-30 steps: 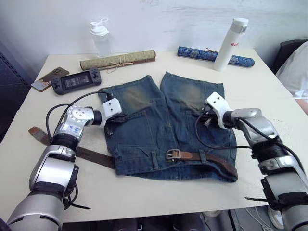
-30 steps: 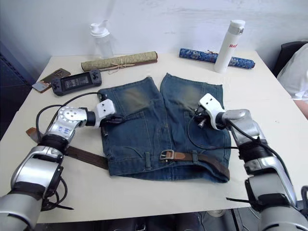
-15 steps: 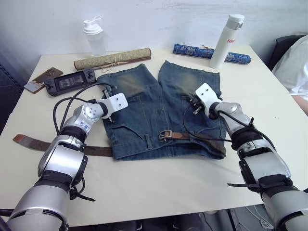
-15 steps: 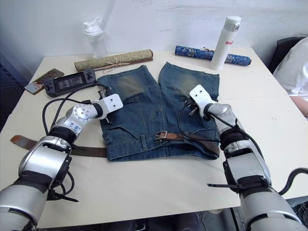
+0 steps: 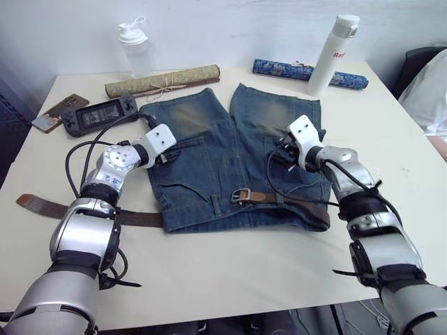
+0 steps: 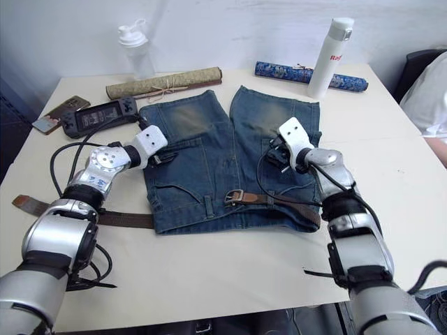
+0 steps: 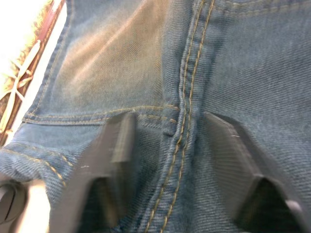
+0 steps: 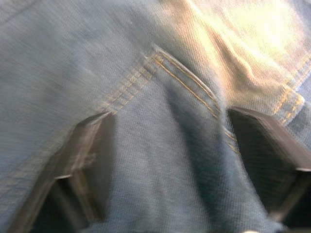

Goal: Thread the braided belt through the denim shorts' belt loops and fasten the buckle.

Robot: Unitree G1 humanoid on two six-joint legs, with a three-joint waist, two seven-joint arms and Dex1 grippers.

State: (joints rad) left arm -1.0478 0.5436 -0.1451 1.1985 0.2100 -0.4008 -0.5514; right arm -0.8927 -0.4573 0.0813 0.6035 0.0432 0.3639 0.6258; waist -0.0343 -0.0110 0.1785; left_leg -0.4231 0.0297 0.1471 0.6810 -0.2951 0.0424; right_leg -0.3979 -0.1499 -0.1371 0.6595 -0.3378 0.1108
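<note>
Meanwhile, both arms hover over the denim shorts (image 5: 230, 167), which lie flat on the pale surface (image 5: 209, 272) with the waistband toward the robot and the legs pointing away. The left claw (image 7: 167, 141) is spread wide above a stitched seam on the left side of the garment, pinching nothing; the right claw (image 8: 167, 145) is likewise spread over a pocket edge on the right side, its fingers empty.

The braided belt (image 5: 300, 209) runs crosswise along the waistband, its long axis left to right in front of both claws, nearer the robot than either. Its buckle (image 5: 242, 196) sits near the middle of the waistband, with the tan leather end just beside it and the strap passing under at least 1 of the belt loops (image 5: 215, 204). The other end trails off the left edge of the shorts and lies loose on the surface well out to the left. Judging by this, the right claw is the nearer to the buckle, while the free tail is closer to the left arm.

Behind the shorts lie 2 rolled mats (image 5: 162, 80), a clear shaker bottle (image 5: 133, 47), a white flask (image 5: 334, 54) and a handheld game console (image 5: 96, 116) beside a phone (image 5: 52, 115). A person's white sleeve (image 5: 427, 94) shows at the far right, against a plain white wall.
</note>
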